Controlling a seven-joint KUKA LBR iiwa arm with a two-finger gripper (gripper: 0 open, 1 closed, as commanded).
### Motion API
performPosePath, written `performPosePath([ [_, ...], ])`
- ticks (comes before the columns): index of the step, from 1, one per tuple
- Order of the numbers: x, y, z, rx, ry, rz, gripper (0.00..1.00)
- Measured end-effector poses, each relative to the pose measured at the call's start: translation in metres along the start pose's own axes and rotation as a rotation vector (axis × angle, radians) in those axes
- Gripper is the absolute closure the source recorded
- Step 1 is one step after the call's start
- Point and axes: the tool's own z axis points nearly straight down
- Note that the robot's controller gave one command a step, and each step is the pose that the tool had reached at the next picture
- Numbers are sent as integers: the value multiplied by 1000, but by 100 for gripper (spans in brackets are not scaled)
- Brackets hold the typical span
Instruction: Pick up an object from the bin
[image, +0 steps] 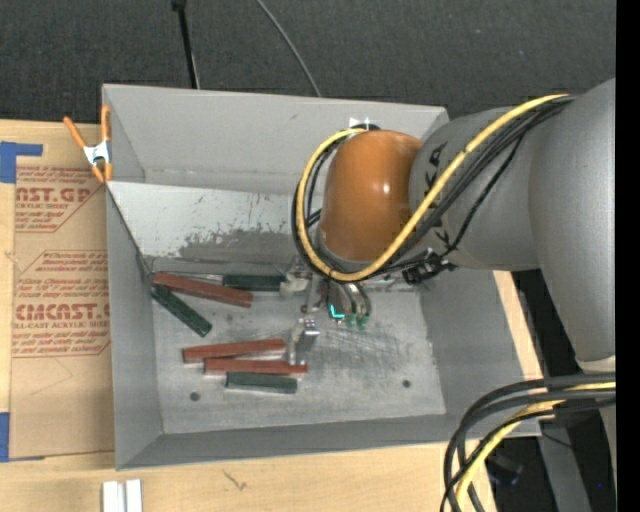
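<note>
The step in hand looks like the approach, with nothing lifted yet; the tool (303, 342) hangs low in the middle of the bin (220, 140), below the arm's orange cover (365, 195), at the right-hand ends of a small cluster of flat sticks in the lower centre of the frame; that cluster is an upper red-brown stick (235, 350), a lower red-brown stick (255, 367) just beneath it and a dark green stick (260, 382) lowest; the tool seems to touch or nearly touch the two red-brown ones, though I cannot tell which; whether it is spread or pressed together I cannot tell, and nothing is plainly held in it; further sticks (200, 290) lie apart at centre left; the next move, I judge, calls for settling squarely across one stick's narrow width, closing firmly, then lifting straight so the neighbours are not dragged
</note>
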Motion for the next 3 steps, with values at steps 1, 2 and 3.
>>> performPosePath([
  [1, -2, 0, -4, -1, -7, 1, 0],
  [2, 7, 3, 67, -3, -16, -22, 100],
  [3, 7, 3, 67, -3, -16, -22, 100],
])
